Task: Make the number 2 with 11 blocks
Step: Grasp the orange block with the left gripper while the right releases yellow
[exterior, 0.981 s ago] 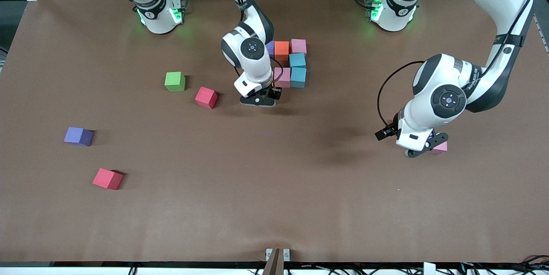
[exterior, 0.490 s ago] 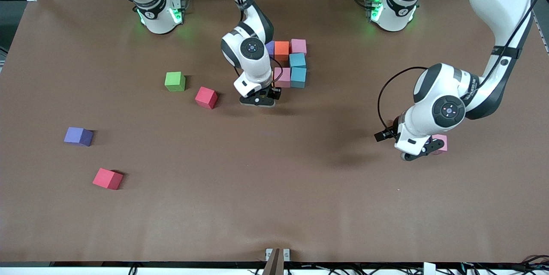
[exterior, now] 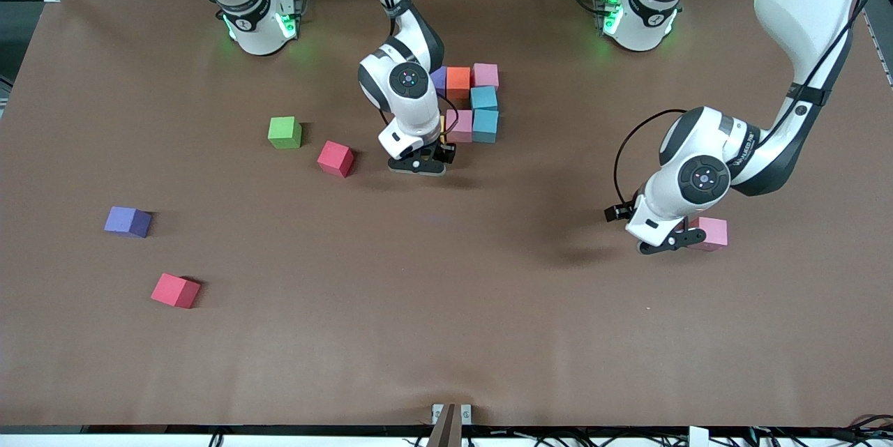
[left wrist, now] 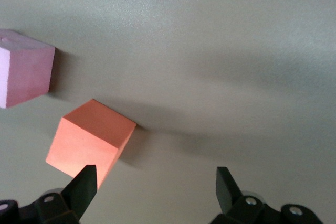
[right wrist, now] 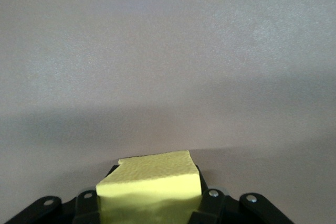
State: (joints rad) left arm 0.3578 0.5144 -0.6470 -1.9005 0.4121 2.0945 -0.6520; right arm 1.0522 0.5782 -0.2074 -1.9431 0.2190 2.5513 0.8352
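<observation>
Right gripper (exterior: 418,167) pinched a matte yellow block (right wrist: 149,187) just beside the part-built cluster (exterior: 471,104). Left gripper (left wrist: 155,190), jaws spread, hovered over an orange block (left wrist: 89,142) beside a pink one (exterior: 708,233).

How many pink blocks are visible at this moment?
3. One pink block ends the cluster's farthest row, toward the left arm's end. A second sits in the cluster's nearest row. The third lies alone beside the left tool. The arms may hide others.
</observation>
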